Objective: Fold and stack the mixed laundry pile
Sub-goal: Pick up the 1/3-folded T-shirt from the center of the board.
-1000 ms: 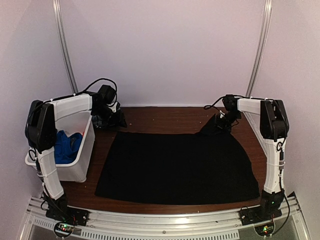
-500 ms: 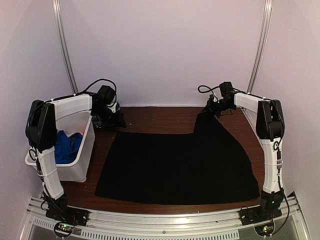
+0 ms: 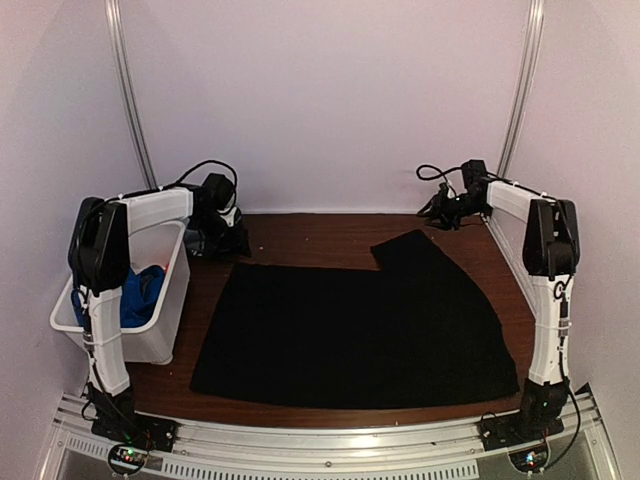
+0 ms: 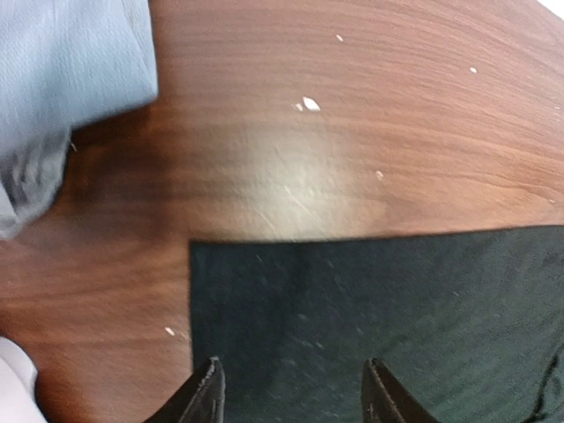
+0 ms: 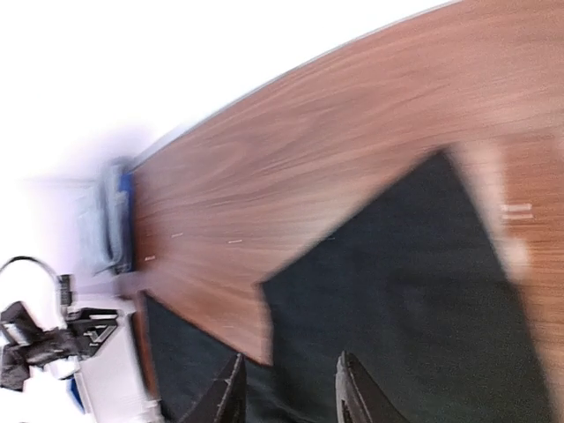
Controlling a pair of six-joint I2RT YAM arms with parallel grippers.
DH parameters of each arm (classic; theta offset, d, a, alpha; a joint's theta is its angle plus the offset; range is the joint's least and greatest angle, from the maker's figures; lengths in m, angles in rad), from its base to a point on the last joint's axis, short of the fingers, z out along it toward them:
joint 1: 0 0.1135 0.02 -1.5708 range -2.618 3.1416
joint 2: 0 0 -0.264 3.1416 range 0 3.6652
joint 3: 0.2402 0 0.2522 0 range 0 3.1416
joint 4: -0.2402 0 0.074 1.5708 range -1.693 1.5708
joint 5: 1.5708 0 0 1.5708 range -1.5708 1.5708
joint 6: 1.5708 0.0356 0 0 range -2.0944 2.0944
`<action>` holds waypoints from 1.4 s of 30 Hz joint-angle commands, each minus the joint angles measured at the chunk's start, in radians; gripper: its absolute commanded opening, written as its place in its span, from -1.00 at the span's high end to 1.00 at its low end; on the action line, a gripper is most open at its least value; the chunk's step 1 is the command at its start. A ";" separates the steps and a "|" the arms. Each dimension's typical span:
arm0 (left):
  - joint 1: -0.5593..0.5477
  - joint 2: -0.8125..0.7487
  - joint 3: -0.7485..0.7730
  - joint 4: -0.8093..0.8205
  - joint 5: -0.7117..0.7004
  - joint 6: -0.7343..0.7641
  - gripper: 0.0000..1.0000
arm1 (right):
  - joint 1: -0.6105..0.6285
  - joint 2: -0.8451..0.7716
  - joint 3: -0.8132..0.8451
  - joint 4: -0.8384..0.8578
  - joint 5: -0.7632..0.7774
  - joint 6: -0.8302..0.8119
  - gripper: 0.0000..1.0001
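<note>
Your cams, quick rundown
Top cam looks down from behind the bases at the whole table; both wrist cams sit close (right one tilted), sharing the black cloth.

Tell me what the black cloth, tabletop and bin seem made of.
Black cloth: soft matte fabric, lint-flecked, lying limp.
Tabletop: wood or wood-look laminate, glossy; grain lines and glare show.
Bin: probably rigid plastic, with smooth white walls.
</note>
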State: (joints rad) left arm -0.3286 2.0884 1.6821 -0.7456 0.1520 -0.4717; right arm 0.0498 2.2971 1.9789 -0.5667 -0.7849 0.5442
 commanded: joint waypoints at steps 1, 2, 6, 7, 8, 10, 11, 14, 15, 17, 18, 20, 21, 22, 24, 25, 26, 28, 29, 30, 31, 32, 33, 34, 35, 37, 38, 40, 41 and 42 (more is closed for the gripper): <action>0.008 0.060 0.092 -0.071 -0.092 0.076 -0.05 | -0.082 -0.091 -0.027 -0.241 0.243 -0.217 0.32; 0.008 0.067 0.102 -0.074 -0.103 0.086 -0.04 | -0.092 -0.096 -0.043 -0.254 0.275 -0.236 0.32; 0.009 0.109 0.155 -0.089 -0.136 0.128 -0.01 | -0.102 -0.090 -0.071 -0.276 0.339 -0.287 0.31; 0.009 0.124 0.174 -0.100 -0.137 0.134 -0.01 | -0.103 -0.078 -0.067 -0.289 0.351 -0.298 0.31; 0.011 0.138 0.191 -0.110 -0.167 0.139 0.00 | -0.103 -0.064 -0.056 -0.309 0.360 -0.314 0.30; 0.015 0.153 0.210 -0.116 -0.161 0.143 0.00 | -0.103 -0.040 -0.035 -0.349 0.382 -0.336 0.28; 0.016 0.156 0.215 -0.116 -0.160 0.142 0.00 | -0.103 -0.034 -0.035 -0.357 0.390 -0.344 0.28; 0.020 0.163 0.221 -0.115 -0.155 0.142 0.00 | -0.101 -0.019 -0.039 -0.365 0.383 -0.371 0.27; 0.021 0.166 0.220 -0.115 -0.154 0.142 0.00 | -0.100 -0.013 -0.040 -0.370 0.375 -0.380 0.27; 0.024 0.169 0.219 -0.115 -0.152 0.139 0.00 | -0.094 -0.002 -0.045 -0.370 0.374 -0.394 0.28; 0.026 0.172 0.219 -0.116 -0.152 0.137 0.00 | -0.090 0.004 -0.049 -0.367 0.376 -0.399 0.27; 0.028 0.178 0.220 -0.116 -0.152 0.137 0.00 | -0.083 0.019 -0.050 -0.364 0.382 -0.401 0.28; 0.028 0.181 0.221 -0.115 -0.152 0.136 -0.01 | -0.079 0.028 -0.049 -0.359 0.390 -0.397 0.28; 0.028 0.182 0.221 -0.115 -0.152 0.137 -0.01 | -0.074 0.036 -0.048 -0.355 0.395 -0.396 0.28; 0.028 0.183 0.217 -0.110 -0.152 0.140 -0.02 | -0.066 0.059 -0.034 -0.360 0.416 -0.398 0.28; 0.028 0.183 0.214 -0.108 -0.154 0.145 -0.02 | -0.059 0.068 -0.027 -0.367 0.430 -0.402 0.28; 0.028 0.183 0.213 -0.106 -0.156 0.149 -0.02 | -0.054 0.080 -0.018 -0.379 0.444 -0.403 0.29; 0.028 0.183 0.212 -0.106 -0.159 0.158 -0.02 | -0.050 0.097 -0.009 -0.405 0.466 -0.408 0.30; 0.028 0.183 0.213 -0.105 -0.161 0.160 -0.02 | -0.050 0.100 -0.012 -0.409 0.481 -0.411 0.33; 0.028 0.184 0.212 -0.105 -0.166 0.161 -0.02 | -0.050 0.100 -0.018 -0.410 0.502 -0.416 0.36; 0.028 0.184 0.211 -0.104 -0.171 0.165 -0.02 | -0.028 0.101 -0.024 -0.410 0.519 -0.416 0.40; 0.028 0.184 0.207 -0.101 -0.171 0.170 -0.02 | -0.017 0.101 -0.027 -0.412 0.544 -0.417 0.47; 0.028 0.184 0.206 -0.097 -0.172 0.176 -0.02 | -0.013 0.103 -0.028 -0.413 0.555 -0.418 0.56; 0.028 0.185 0.206 -0.096 -0.174 0.182 -0.02 | -0.012 0.103 -0.027 -0.414 0.563 -0.418 0.65; 0.028 0.186 0.206 -0.095 -0.174 0.191 -0.02 | -0.012 0.105 -0.024 -0.415 0.568 -0.418 0.78; 0.028 0.189 0.208 -0.096 -0.171 0.209 -0.01 | -0.010 0.108 -0.010 -0.417 0.567 -0.418 1.00; 0.028 0.191 0.210 -0.095 -0.164 0.222 -0.01 | -0.011 0.106 -0.004 -0.416 0.569 -0.415 1.00; 0.031 0.195 0.217 -0.099 -0.153 0.244 -0.01 | -0.010 0.094 0.012 -0.403 0.572 -0.412 1.00; 0.033 0.198 0.219 -0.100 -0.118 0.250 -0.01 | -0.011 0.089 0.018 -0.390 0.573 -0.404 1.00; 0.037 0.201 0.221 -0.099 -0.099 0.252 -0.01 | -0.012 0.089 0.029 -0.386 0.577 -0.399 1.00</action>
State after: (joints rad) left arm -0.3080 2.2608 1.8740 -0.8619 -0.0013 -0.2699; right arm 0.0345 2.3604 1.9732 -0.9497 -0.2535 0.1322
